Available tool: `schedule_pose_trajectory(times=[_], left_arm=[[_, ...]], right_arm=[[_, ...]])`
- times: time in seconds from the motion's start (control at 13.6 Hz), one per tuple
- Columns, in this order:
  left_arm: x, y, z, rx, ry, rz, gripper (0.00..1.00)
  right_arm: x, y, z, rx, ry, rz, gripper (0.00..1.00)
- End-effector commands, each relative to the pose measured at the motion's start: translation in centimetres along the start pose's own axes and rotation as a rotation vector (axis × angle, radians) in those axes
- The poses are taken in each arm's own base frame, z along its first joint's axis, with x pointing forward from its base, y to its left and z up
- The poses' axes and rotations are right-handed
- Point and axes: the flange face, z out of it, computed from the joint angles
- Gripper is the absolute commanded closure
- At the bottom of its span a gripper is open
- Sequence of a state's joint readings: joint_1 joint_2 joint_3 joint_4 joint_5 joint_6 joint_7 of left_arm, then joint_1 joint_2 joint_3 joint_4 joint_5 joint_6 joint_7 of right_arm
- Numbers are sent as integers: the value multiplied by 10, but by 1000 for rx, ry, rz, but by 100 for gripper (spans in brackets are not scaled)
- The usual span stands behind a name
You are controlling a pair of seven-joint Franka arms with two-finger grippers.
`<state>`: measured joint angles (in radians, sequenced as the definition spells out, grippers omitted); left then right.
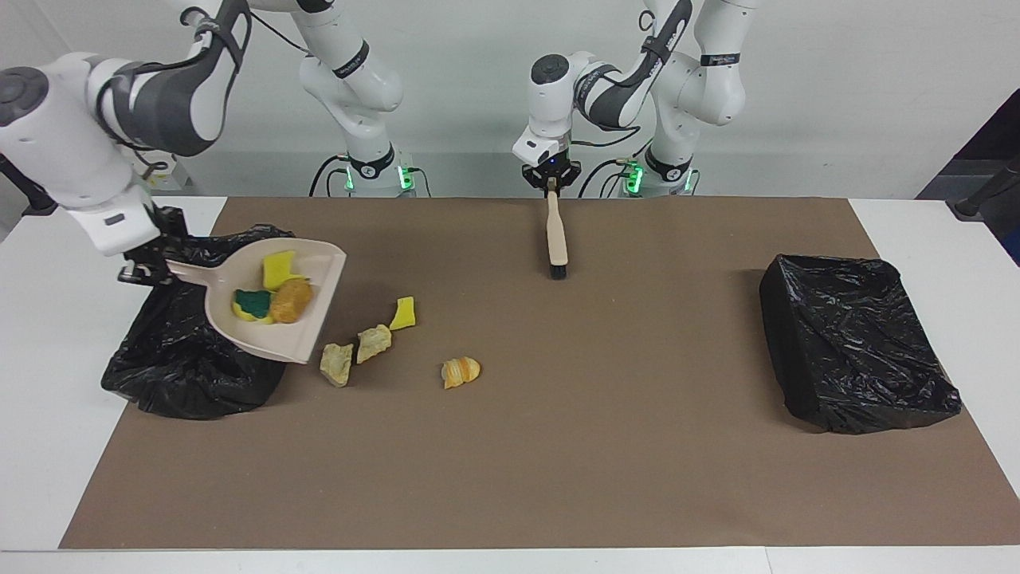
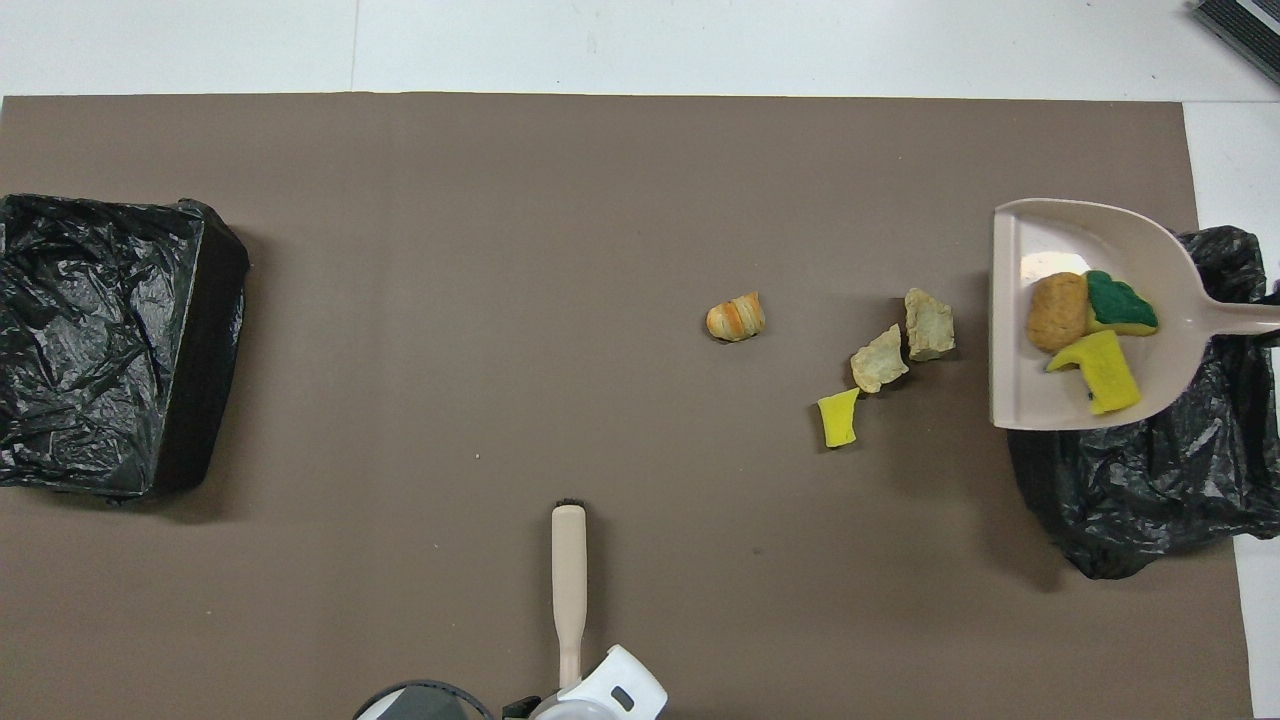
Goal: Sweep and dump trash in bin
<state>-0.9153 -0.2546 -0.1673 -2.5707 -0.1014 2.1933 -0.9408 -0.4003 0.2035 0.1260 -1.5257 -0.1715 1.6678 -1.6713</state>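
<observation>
1. The trash looks light and mostly soft: yellow foam sponge bits that squash, crusty tan chunks that may crumble, bread-like pieces that roll. Judged so, it is better pushed by bristles than pinched.
2. The beige plastic dustpan (image 1: 275, 307) is stiff; its thin handle is the hold. The right gripper (image 1: 143, 267) has its fingers pinching that handle, the pan raised and tilted over the black bag-lined bin (image 1: 187, 375) at the right arm's end of the counter (image 1: 48, 446).
3. In the pan: 3 scraps (image 2: 1085, 335).
4. On the brown mat (image 1: 558, 446), beside that bin: 4 scraps (image 1: 374, 343).
5. The left gripper (image 1: 551, 185) has its fingers pressed on the beige brush (image 1: 556, 239), near the counter's robot-side edge.
6. Bins: 2, the second black-lined bin (image 1: 857, 343) at the left arm's end.
</observation>
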Motion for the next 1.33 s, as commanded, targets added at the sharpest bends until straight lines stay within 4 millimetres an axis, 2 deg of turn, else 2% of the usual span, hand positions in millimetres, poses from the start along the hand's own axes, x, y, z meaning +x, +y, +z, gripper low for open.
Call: schedule_pose_trajectory(times=[0.0,0.07,0.15,0.37,0.59,0.66,0.74,0.81,0.96,1.18,1.25], left_arm=[[29,-4,2,-13,-23,21,0],[42,-6,-3,-26,-20,24,0],[63,-11,-18,-52,-5,28,0],[119,-38,-70,-86,25,75,0],[173,-95,-147,-105,26,153,0],[190,-117,-172,-110,39,197,0],[206,-142,-194,-98,74,230,0],[219,-163,-210,-78,104,263,0],[236,-205,-255,-56,182,293,0],[242,-271,-321,-31,227,300,0],[243,-289,-334,-23,223,302,0]], right_arm=[[-41,-13,-6,-7,-93,-53,100],[-56,-15,-7,-5,-148,-70,100],[-71,-19,-7,-4,-215,-82,100],[-86,-37,7,-61,-373,-122,100],[-72,-60,23,-78,-515,-102,100],[-62,-65,24,-77,-555,-89,100],[-43,-66,25,-79,-595,-120,100],[-35,-68,22,-70,-650,-135,100],[-40,-70,17,-44,-731,-147,100],[-44,-78,2,-42,-807,-150,100],[-42,-83,-5,-34,-819,-141,100]])
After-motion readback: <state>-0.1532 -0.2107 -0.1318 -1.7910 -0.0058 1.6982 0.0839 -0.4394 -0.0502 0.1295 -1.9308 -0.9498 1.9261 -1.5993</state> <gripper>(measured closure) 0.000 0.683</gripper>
